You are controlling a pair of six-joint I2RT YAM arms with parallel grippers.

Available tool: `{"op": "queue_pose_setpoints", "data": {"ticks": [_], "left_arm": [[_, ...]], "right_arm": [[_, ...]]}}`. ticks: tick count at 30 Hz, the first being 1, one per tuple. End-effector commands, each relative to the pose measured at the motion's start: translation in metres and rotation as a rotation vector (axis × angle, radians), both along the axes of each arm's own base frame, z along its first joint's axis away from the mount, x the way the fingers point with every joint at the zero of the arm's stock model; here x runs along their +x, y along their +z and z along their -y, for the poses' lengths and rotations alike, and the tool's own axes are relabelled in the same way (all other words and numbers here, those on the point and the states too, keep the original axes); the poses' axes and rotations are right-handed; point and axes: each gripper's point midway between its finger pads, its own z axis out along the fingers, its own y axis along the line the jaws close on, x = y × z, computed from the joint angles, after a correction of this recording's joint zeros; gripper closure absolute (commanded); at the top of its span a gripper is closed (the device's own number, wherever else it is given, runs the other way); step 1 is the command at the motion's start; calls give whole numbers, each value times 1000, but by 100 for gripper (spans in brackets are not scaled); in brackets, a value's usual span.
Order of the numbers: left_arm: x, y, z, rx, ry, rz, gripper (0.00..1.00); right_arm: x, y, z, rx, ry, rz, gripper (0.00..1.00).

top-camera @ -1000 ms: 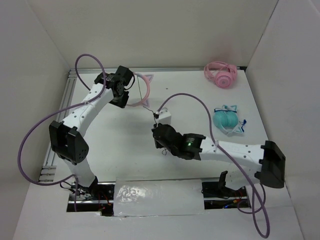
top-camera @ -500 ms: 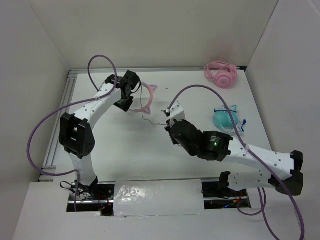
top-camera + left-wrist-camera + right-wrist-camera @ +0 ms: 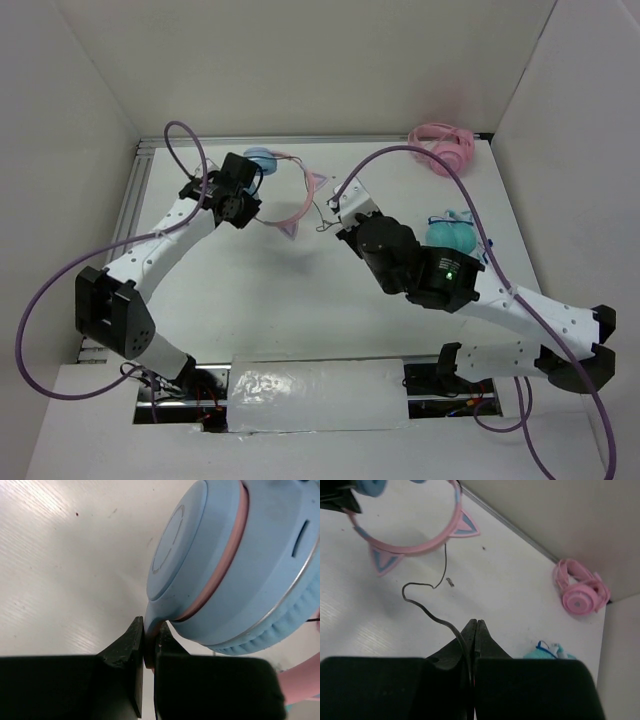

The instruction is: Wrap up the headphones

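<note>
The headphones [image 3: 303, 195], with light blue ear cups and a pink cat-ear headband, are held at the far left of the table. My left gripper [image 3: 247, 195] is shut on the stem just below one blue ear cup [image 3: 240, 565]; its jaws [image 3: 149, 642] pinch that stem. The thin black cable [image 3: 422, 607] hangs from the headband [image 3: 420, 547], curls over the table and runs into my right gripper [image 3: 476, 626], which is shut on it. In the top view the right gripper [image 3: 338, 213] is just right of the cat ears.
All-pink headphones [image 3: 445, 148] lie at the far right corner and show in the right wrist view [image 3: 580, 592]. Teal headphones [image 3: 452, 236] lie at the right, close to my right arm. White walls enclose the table on three sides.
My left gripper has turned the headphones, so a blue ear cup now shows at the far side. My right gripper has moved farther back and right with the cable.
</note>
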Motion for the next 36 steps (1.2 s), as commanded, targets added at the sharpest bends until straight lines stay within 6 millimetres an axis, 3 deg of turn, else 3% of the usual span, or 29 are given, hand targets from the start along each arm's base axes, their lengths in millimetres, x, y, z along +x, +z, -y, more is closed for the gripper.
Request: {"op": "queue_pose_setpoints", "data": {"ticks": [1,2,3,6,9,11,12,13,14,17,18,19,21,23,25,26,28,30,31,32,35,36], "left_arm": [[27,42,13,-161,70,88,100],[24,33,14,-180,95,27,100],[30,50,18,-205,98,50,100],[37,61,27,-239,92,45,100],[40,61,33,-256,77,41,100],[37,56,38,-259,60,28,100],[33,57,42,-253,26,46,100],[32,51,46,-249,18,45,100],[24,45,46,-225,-19,42,100],[10,52,58,-213,-118,107,100],[0,37,63,-196,-162,92,100],[-2,40,68,-205,-195,121,100],[-21,34,72,-200,-272,142,100],[-34,36,82,-191,-386,198,100],[-43,36,81,-175,-429,214,100],[-53,36,80,-172,-447,224,100],[-60,36,77,-156,-475,245,100],[-76,37,73,-152,-513,273,100],[-76,37,72,-148,-517,274,100],[-82,37,69,-149,-519,285,100],[-93,39,58,-145,-495,293,100],[-95,40,55,-141,-489,295,100]], "right_arm": [[-8,10,-30,-69,134,37,100],[-12,2,-39,-99,160,27,100],[-13,-2,-44,-120,178,19,100],[-27,-16,-67,-175,279,-9,100],[-42,-14,-98,-170,397,13,100],[-43,7,-114,-100,427,56,100],[-38,30,-118,-34,412,108,100],[-35,35,-115,-34,399,121,100],[-30,55,-117,34,379,158,100],[-7,99,-103,139,342,191,100],[-1,110,-97,163,333,202,100],[11,126,-86,198,319,221,100],[22,141,-75,245,309,236,100],[42,159,-51,273,242,264,100],[57,165,-34,279,188,273,100],[71,168,-14,281,127,285,100],[85,168,7,304,68,285,100],[108,165,47,336,-27,288,100],[108,165,47,336,-28,288,100],[118,162,67,336,-80,286,100],[127,149,82,372,-74,254,100],[127,138,78,376,-42,239,100]]}}
